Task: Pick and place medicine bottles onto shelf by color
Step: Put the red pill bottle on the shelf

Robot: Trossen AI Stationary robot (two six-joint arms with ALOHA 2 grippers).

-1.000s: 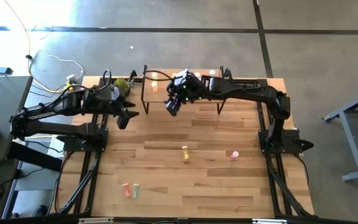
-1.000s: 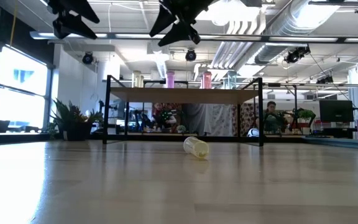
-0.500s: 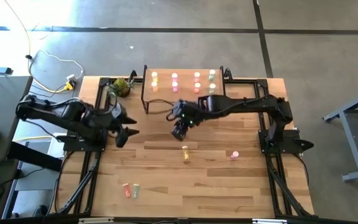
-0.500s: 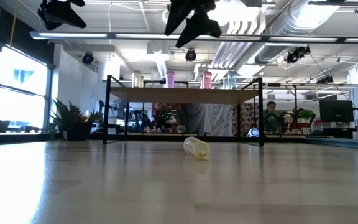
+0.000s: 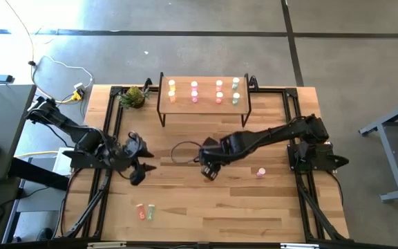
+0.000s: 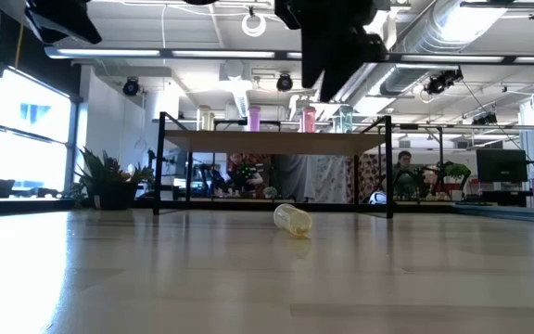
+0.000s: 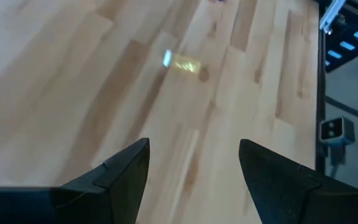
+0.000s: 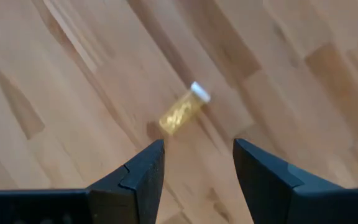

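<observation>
While eight medicine bottles (image 5: 203,91) were already stood in four colour pairs on the shelf (image 5: 203,104) at the far edge of the table (image 5: 254,207), four more were left on the boards: a yellow bottle (image 8: 183,110) lying on its side near the middle, a pink bottle (image 5: 260,172) upright to its right, and a red and a green bottle (image 5: 145,211) side by side near the front edge on the left. The right gripper (image 8: 197,167) was held low over the yellow bottle, which was hidden beneath it from above but was seen through the wrist camera just ahead of the spread fingers (image 8: 143,171), with nothing clamped between them. The step in hand was judged to be the approach to that bottle for a pick. The next move would call for a descent with the fingers straddling the body across its short axis, not along it, since a lying cylinder is likely to roll if nudged on one side only; a closing on the body below the pale cap would then be needed. The left gripper (image 7: 194,177) was moving above the table's left side, its fingers likewise apart and empty, with the same yellow bottle seen farther off
</observation>
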